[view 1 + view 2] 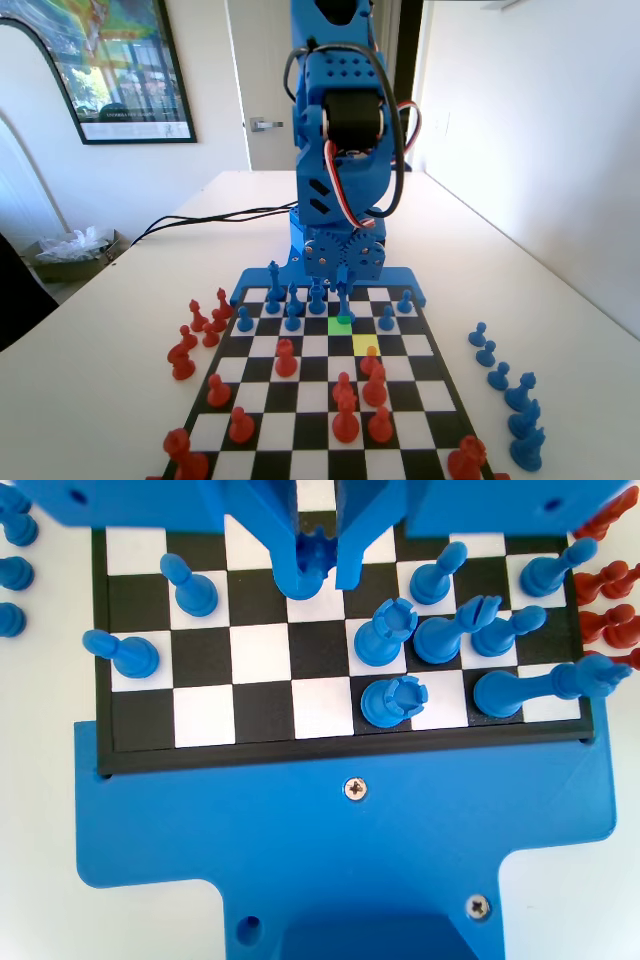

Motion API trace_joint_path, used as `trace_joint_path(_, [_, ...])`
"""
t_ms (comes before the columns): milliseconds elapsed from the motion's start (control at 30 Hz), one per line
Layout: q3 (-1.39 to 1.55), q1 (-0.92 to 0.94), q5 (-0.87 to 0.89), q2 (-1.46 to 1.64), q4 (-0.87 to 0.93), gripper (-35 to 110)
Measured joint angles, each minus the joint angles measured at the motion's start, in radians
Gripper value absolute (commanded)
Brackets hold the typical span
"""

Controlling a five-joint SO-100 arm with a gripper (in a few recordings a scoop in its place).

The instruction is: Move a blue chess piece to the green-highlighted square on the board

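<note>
The board [330, 400] lies on a white table [520, 260], its blue plastic edge [330, 290] at the far end under the blue arm in the fixed view. The table's right margin in that view holds a row of captured blue pieces [505, 385] at about 3 o'clock from the board's middle; a cluster of red pieces [200, 335] sits off the left margin at about 9 o'clock. Red pieces [350, 400] crowd the near and middle ranks, while the cells just around the green-highlighted square [342, 325] stay fairly open; the yellow square [365, 344] lies diagonally next to it at about 5 o'clock, bare.

The gripper [344, 292] hangs low above the green-highlighted square. In the wrist view the gripper [322, 565] shows two jaws with a narrow gap, and the blue chess piece [308, 568] sits in that gap with its head touching the left jaw; the right jaw stands just beside it. Whether the jaws are truly clenched on it or just released, I cannot tell.

The blue chess piece [343, 312] is slim and tall with a jagged, crown-like top, upright, its base on or just above the green-highlighted square. In the wrist view other blue pieces [440, 635] stand near it at about 4 o'clock, and a blue pawn [190, 585] stands apart at 9 o'clock.
</note>
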Motion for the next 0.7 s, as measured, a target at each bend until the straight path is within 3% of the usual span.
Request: trace_joint_path(700, [0.003,0.017,-0.023,0.000,-0.018,1])
